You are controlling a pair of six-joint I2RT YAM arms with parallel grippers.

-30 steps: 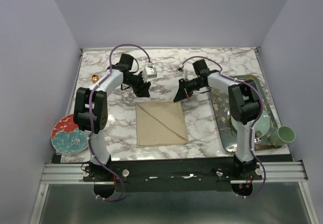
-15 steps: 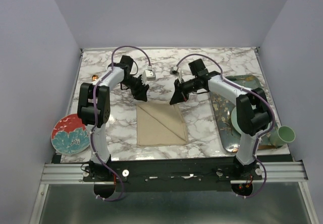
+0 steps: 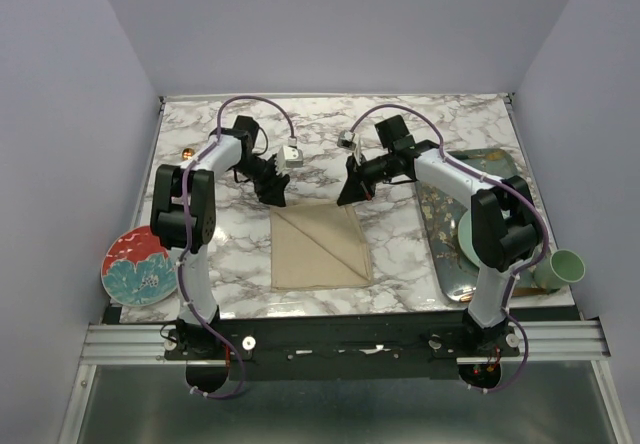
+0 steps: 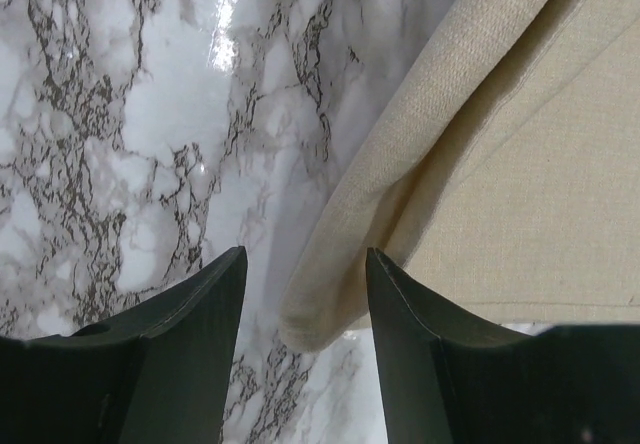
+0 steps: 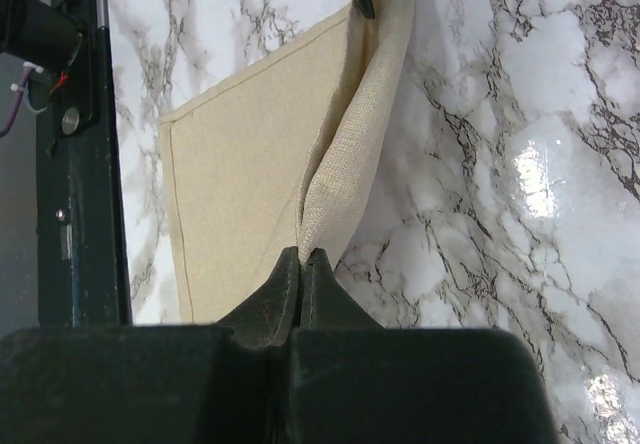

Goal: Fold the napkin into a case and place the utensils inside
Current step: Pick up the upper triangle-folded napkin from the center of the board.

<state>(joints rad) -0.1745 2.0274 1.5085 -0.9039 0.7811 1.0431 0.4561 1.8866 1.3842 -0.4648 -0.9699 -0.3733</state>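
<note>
The beige napkin [image 3: 320, 247] lies mid-table as a flat square with a diagonal fold line. My right gripper [image 3: 350, 196] is shut on its far right corner, which rises as a pinched ridge of napkin [image 5: 340, 164] into the gripper [image 5: 302, 257]. My left gripper [image 3: 272, 192] stands open at the far left corner. The rounded napkin corner [image 4: 325, 309] lies between the open gripper [image 4: 305, 269] and touches neither finger [image 4: 190, 344]. The utensils are too small to make out.
A small gold glint [image 3: 187, 152] lies near the table's left edge. A red floral plate [image 3: 140, 267] sits at the near left. On the right, a patterned tray [image 3: 445, 259] holds a pale green plate [image 3: 468, 234], with a green cup [image 3: 562, 266] beside it.
The left gripper has shifted down onto the napkin's far left corner. The right gripper has kept its pinch on the far right corner and risen slightly.
</note>
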